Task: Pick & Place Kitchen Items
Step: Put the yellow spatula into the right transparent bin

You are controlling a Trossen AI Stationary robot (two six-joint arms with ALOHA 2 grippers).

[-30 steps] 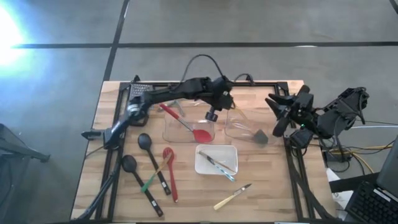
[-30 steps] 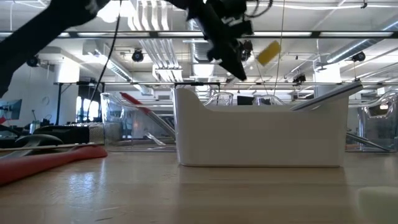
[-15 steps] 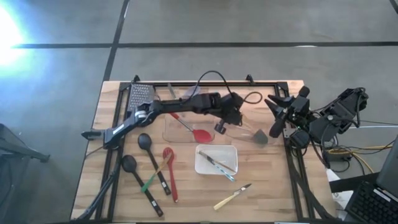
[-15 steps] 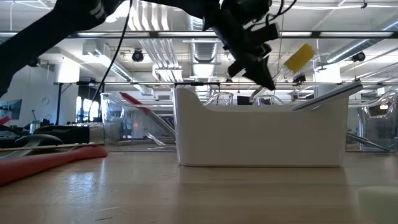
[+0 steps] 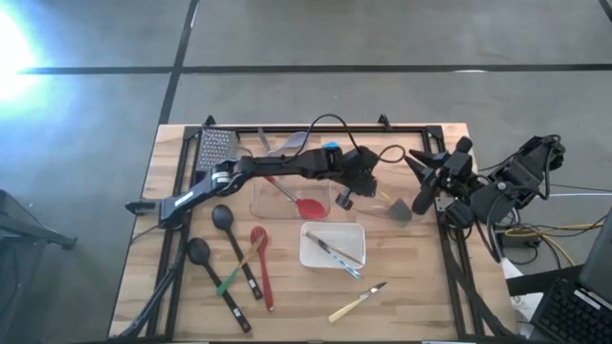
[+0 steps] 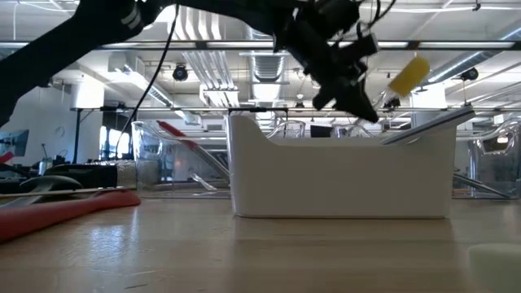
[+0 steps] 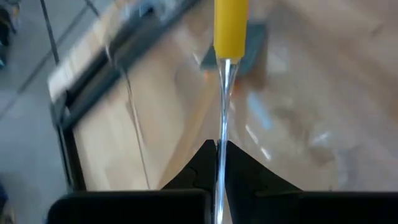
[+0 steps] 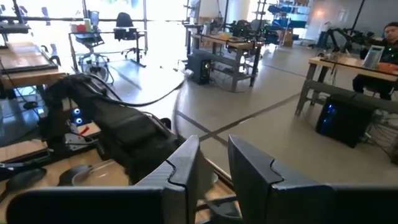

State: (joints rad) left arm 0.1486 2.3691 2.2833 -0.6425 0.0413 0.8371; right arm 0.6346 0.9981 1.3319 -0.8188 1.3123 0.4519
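Observation:
My left gripper (image 5: 345, 199) reaches over the gap between the two clear bins, shut on a slim utensil with a yellow handle (image 7: 230, 25) and a thin metal blade. The handle (image 6: 407, 75) points away from the fingers, toward the right bin (image 5: 378, 203). A grey spatula (image 5: 400, 210) lies in that bin and a red spatula (image 5: 308, 204) in the left bin (image 5: 263, 203). My right gripper (image 5: 427, 180) waits raised at the table's right edge, open, with nothing between its fingers (image 8: 186, 165). My left gripper pinches the utensil's thin metal blade (image 7: 219, 140) between its two fingers, at the end away from the yellow handle. The fingers slant downward from the table's left and stand across the utensil. It sticks out sideways from the fingertips, lifted clear above the bins.
A white tray (image 5: 306, 250) holding slim metal utensils stands in front of the bins. Black ladles (image 5: 229, 231), a red spoon (image 5: 260, 263) and a green-handled tool lie at the near left, a light-handled knife (image 5: 357, 303) near the front edge, a grater (image 5: 216, 145) at the far left.
My left gripper has gone toward the table's right edge and down, from above the left bin to the gap beside the right bin. It stayed shut on the yellow-handled utensil, whose handle now reaches over the right bin.

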